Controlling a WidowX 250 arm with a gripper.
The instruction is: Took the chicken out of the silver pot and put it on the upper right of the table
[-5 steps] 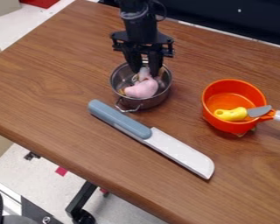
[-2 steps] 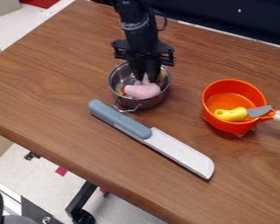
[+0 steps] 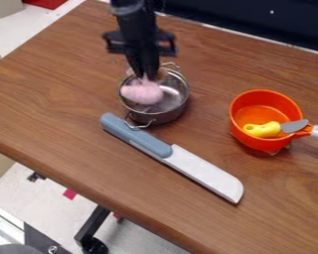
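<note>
The black two-finger gripper, blurred, has lifted and shifted left, carrying the pink toy chicken pinched in its fingers. The chicken now hangs over the left side of the round silver metal pot, apparently just above its rim.

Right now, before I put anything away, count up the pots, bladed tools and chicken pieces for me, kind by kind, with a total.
Pots: 2, silver pot and orange pot
Bladed tools: 2, large knife and yellow-handled tool
Chicken: 1
Total: 5
</note>
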